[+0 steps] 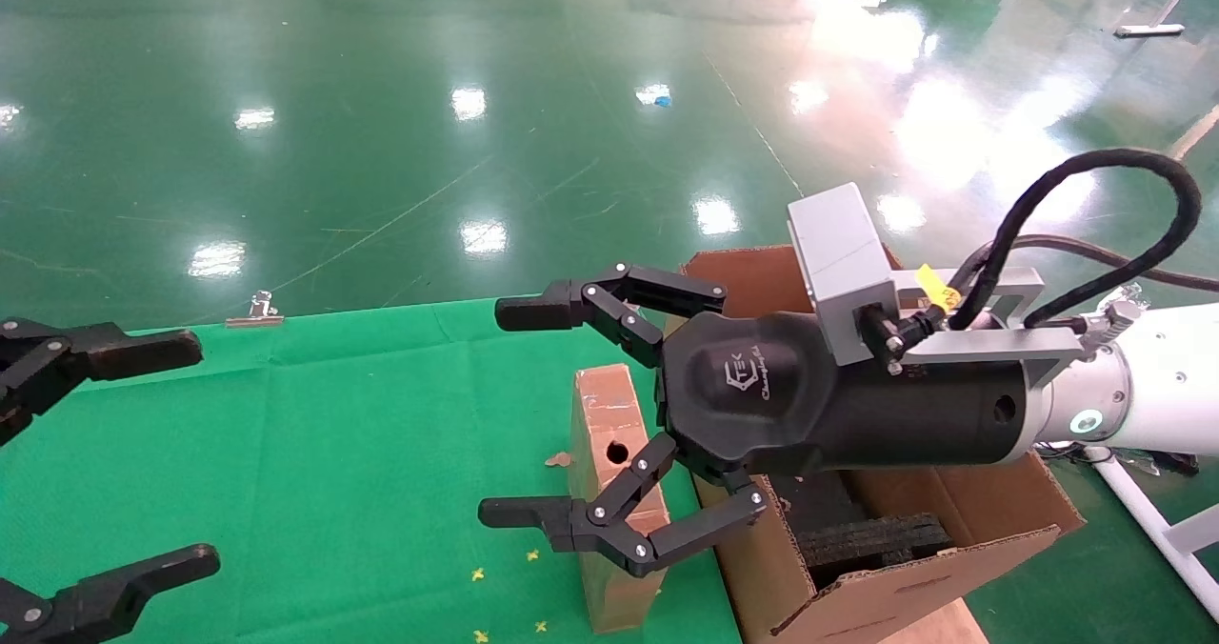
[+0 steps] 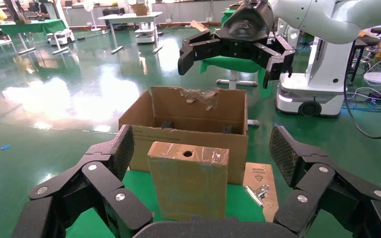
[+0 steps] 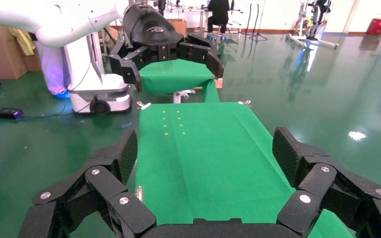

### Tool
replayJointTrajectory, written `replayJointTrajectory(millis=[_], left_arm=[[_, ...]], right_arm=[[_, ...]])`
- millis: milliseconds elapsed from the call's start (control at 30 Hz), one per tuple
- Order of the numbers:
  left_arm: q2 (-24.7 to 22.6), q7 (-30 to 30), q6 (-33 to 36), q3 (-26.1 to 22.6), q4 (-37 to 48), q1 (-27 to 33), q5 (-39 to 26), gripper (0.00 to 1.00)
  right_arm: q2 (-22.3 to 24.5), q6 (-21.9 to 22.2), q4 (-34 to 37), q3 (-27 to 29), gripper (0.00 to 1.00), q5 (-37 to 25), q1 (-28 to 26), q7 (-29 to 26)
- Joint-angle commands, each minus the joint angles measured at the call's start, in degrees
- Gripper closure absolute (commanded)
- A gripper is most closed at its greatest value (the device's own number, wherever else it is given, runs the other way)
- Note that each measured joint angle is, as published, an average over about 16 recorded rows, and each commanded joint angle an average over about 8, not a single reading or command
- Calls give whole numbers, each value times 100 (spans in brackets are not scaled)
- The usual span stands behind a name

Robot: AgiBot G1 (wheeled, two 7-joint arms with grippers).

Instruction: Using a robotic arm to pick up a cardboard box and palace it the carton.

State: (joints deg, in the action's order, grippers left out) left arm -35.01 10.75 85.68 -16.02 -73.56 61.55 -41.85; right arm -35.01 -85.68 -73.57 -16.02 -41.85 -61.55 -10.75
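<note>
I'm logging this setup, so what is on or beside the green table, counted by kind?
Small cardboard box: 1
Large carton: 1
Metal binder clips: at least 3
Robot pincers: 2, left and right, both open
Total: at least 7

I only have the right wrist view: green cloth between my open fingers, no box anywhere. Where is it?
Observer: The box stands upright on the cloth, below your right hand, which hovers above its top.
Operator: And the carton?
Observer: The carton sits close beside the box, on the robot's right, open at the top.
Operator: I see the left hand facing me, open. Is it near the box?
Observer: No. It is at the cloth's left edge, well apart from the box.
</note>
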Motion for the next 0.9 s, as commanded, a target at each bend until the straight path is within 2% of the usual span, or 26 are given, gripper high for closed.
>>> replayJointTrajectory(millis=[33, 567, 733, 900], left_arm=[[0, 0, 0, 0, 0, 0, 0, 0], [0, -2, 1, -2, 3, 2, 1, 0], [0, -3, 1, -4, 5, 3, 2, 0], [1, -5, 1, -7, 6, 4, 3, 0]], right_arm=[[0, 0, 0, 0, 0, 0, 0, 0], [-13, -12, -88, -92, 0, -170, -45, -29], [-105, 19, -276, -444, 0, -905, -339, -220], [-492, -30, -380, -1124, 0, -2204, -1050, -743]])
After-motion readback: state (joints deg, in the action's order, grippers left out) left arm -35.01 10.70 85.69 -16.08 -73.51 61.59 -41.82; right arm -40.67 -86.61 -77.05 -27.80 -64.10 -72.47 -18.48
